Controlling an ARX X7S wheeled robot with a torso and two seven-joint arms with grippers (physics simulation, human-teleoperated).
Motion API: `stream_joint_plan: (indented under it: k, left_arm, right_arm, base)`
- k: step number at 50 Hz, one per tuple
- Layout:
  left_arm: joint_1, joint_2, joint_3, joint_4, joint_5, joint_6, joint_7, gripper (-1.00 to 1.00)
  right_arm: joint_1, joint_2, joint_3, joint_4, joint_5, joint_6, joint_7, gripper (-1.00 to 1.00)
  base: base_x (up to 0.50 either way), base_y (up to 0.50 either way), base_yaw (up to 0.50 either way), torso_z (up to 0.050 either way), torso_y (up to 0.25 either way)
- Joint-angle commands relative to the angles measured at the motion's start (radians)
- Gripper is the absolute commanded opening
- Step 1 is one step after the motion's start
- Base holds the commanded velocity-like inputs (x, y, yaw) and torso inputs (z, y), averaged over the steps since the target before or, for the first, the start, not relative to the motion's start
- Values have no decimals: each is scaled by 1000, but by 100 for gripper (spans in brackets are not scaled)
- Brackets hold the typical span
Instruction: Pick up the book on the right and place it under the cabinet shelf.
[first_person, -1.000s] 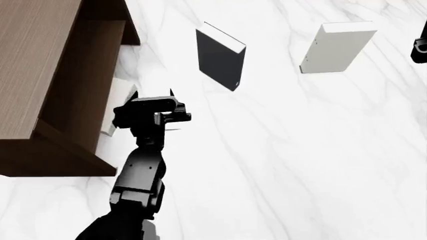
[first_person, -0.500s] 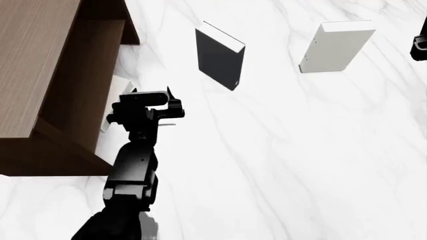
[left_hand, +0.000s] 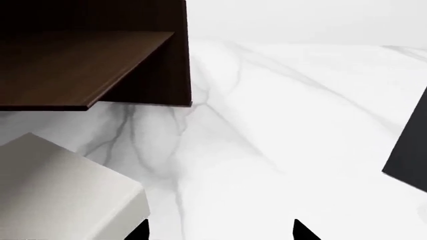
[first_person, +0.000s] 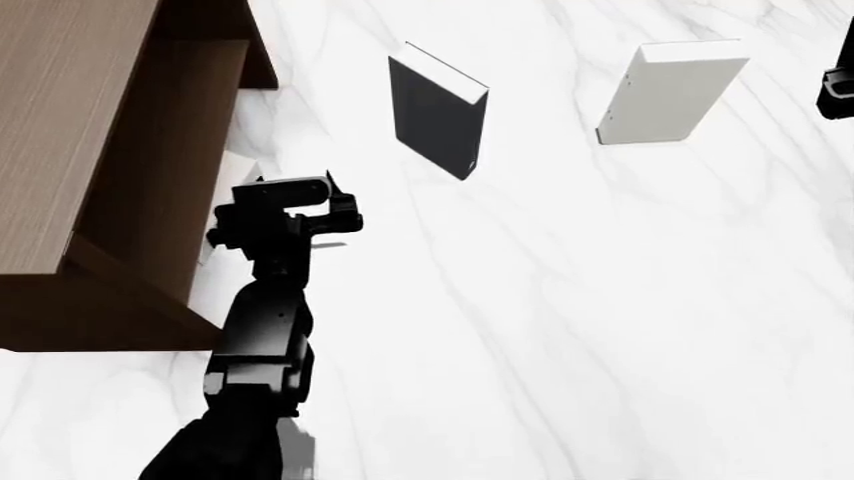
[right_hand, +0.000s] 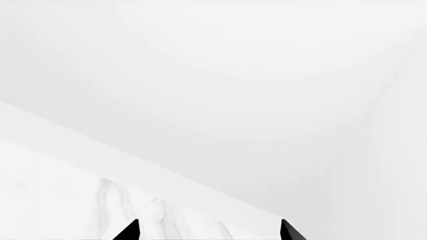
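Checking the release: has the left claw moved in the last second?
Yes. In the head view the left claw has drifted left and slightly up, closer to the cabinet; the black book stayed put.

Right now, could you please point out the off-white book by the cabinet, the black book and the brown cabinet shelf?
Thin off-white hardcover book (left_hand: 60, 195): left wrist view, on its flat cover.
Black upright book (first_person: 434, 115): head view, on its dark front cover.
Dark brown wood-grain cabinet shelf (first_person: 67, 110): head view, on its flat top.

Black book (first_person: 438, 115) upright on marble table (first_person: 601, 300); greyer pale book (first_person: 667, 92) right.
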Motion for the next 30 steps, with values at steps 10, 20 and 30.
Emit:
stream_joint_plan:
  k: [10, 20, 30]
  left_arm:
    - [24, -19, -216, -182, 65, -78, -248, 100]
    - [17, 0, 1, -182, -116, -79, 46, 100]
    - [12, 0, 284, -182, -364, -66, 145, 100]
  right_arm:
    - [4, 17, 4, -14, 6, 0, 1, 100]
    - [-13, 14, 2, -11, -2, -14, 4, 100]
    - [-29, 21, 2, -12, -8, -31, 3, 100]
  base:
    - [0, 0, 0, -3, -9]
    - [0, 0, 0, -2, -9]
    - [5, 0, -2, -3, -9]
